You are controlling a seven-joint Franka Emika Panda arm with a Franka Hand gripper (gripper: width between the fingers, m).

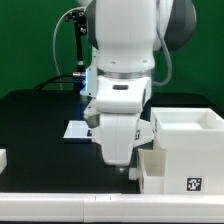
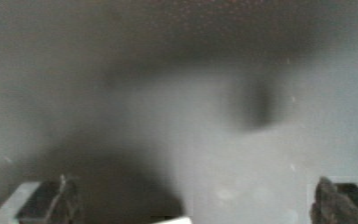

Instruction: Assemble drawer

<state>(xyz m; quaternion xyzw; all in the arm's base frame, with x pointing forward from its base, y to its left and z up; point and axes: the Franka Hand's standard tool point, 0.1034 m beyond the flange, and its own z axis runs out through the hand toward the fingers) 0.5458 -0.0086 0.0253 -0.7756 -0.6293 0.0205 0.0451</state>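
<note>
A white open drawer box point(image 1: 186, 128) stands at the exterior view's right. A second white box part point(image 1: 180, 172) with a black marker tag on its face stands in front of it. My gripper point(image 1: 127, 170) hangs low over the black table, just beside that front part on the exterior view's left. In the wrist view the two fingertips point(image 2: 44, 202) sit far apart at the corners, so the gripper point(image 2: 194, 205) is open with nothing held. The rest of that view is a grey blur, with a small white edge point(image 2: 186, 220) between the fingers.
The marker board point(image 1: 75, 129) lies flat on the table behind the arm. A small white piece point(image 1: 3, 158) shows at the left edge. The table's white front edge point(image 1: 60, 203) runs along the bottom. A black stand point(image 1: 74, 40) rises at the back.
</note>
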